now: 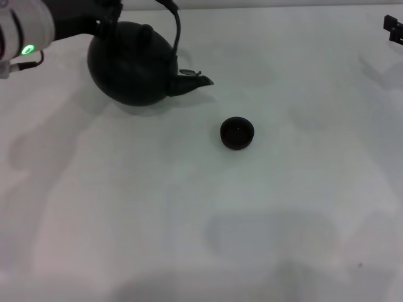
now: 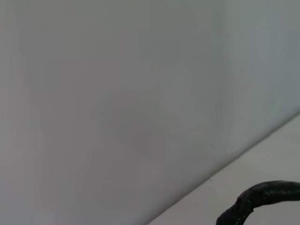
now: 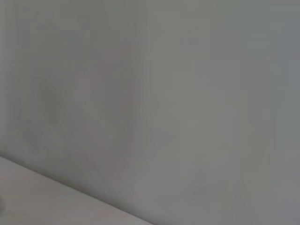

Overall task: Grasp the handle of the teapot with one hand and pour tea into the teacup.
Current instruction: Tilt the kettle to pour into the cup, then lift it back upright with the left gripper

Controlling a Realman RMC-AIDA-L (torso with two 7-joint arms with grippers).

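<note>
White table (image 1: 283,220) bears round matte-black teapot (image 1: 129,66), tiny teacup (image 1: 237,133).

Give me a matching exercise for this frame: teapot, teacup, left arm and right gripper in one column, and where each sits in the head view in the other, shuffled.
Things:
1. teapot
2. teacup
3. left arm
4. right gripper

Places:
A. near the middle of the table, standing alone
B. far right edge, away from both vessels
C. far left corner, reaching in beside the pot
D. far left part of the table, spout pointing toward the cup

Pairs: 1-D, 2-A, 3-C, 4-B
</note>
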